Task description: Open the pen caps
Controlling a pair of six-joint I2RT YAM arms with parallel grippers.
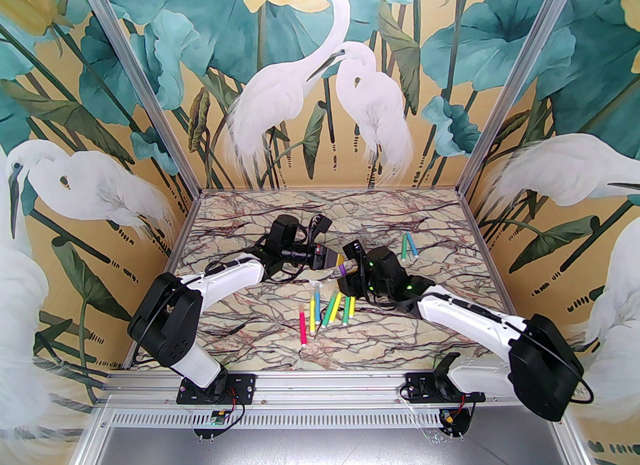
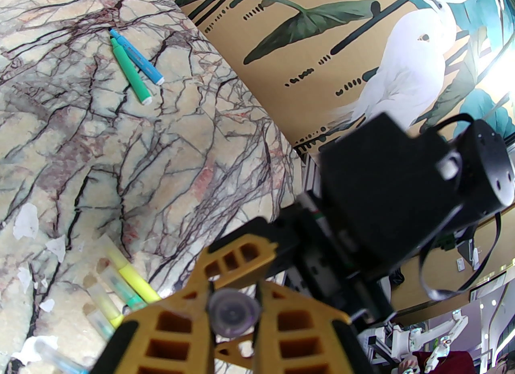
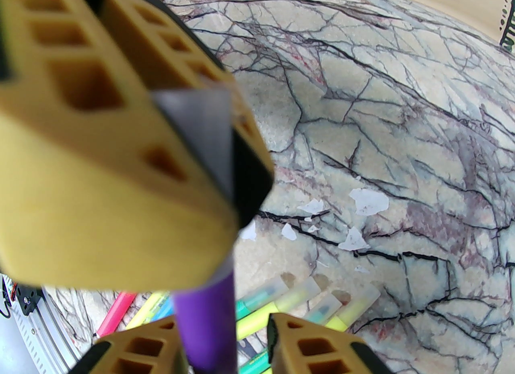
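Note:
A purple pen (image 1: 343, 269) hangs in the air between my two grippers, above the middle of the table. My left gripper (image 1: 334, 259) is shut on its clear cap (image 2: 233, 313), whose round end faces the left wrist camera between the yellow fingers (image 2: 173, 324). My right gripper (image 1: 350, 275) is shut on the purple barrel (image 3: 205, 324), which rises from between its fingers (image 3: 322, 344) into the left gripper's blurred yellow finger (image 3: 100, 163). Cap and barrel look joined.
Several capped pens (image 1: 325, 310), pink, yellow, green and blue, lie in a loose pile on the marble table (image 1: 250, 318) just below the grippers, clear caps (image 3: 310, 286) pointing away. A green pen (image 2: 130, 70) and a blue one (image 2: 139, 58) lie at the far right. Patterned walls (image 1: 550, 213) enclose the table.

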